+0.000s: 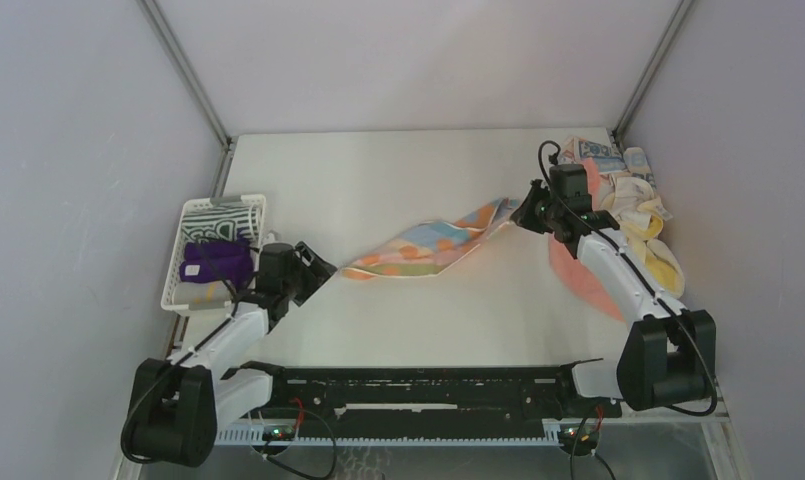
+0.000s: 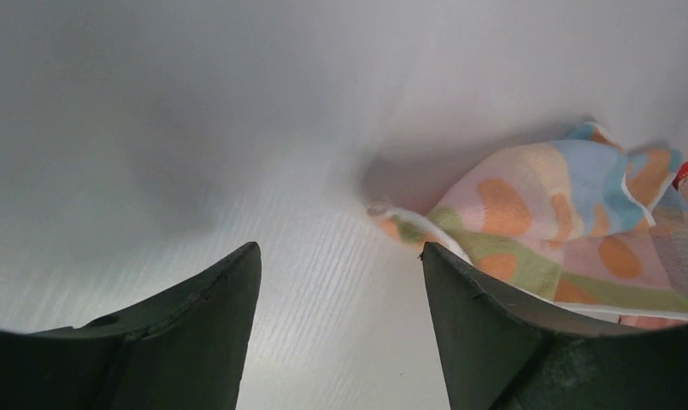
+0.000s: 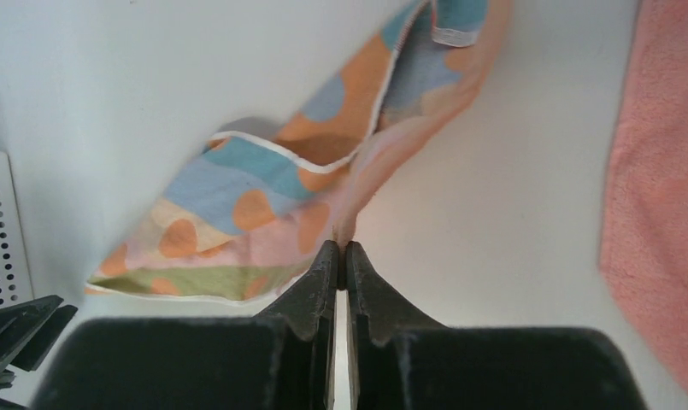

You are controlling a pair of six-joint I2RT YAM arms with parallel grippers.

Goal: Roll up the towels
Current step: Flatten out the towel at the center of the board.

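Right gripper [image 3: 341, 248] pinched the patched towel [image 1: 428, 245]; left gripper [image 2: 340, 256] stood spread.

In my right wrist view the two fingers were pressed together on a fold at one end of the cloth, which ran away from them toward the far left. My left jaws were wide apart with nothing between them, low over the table [image 1: 398, 330]. The towel's other end lay just ahead of them, beside the right finger, and I could not tell whether it touched. From above, the patched towel lay stretched and twisted across the middle of the table, between my two grippers. A pink towel [image 1: 578, 275] lay flat under my right arm. A pile [image 1: 638, 200] of other towels sat in the far right corner. The basket [image 1: 183, 215] at the left edge held a purple towel [image 1: 216, 262], with a striped towel [image 1: 223, 222] behind it.
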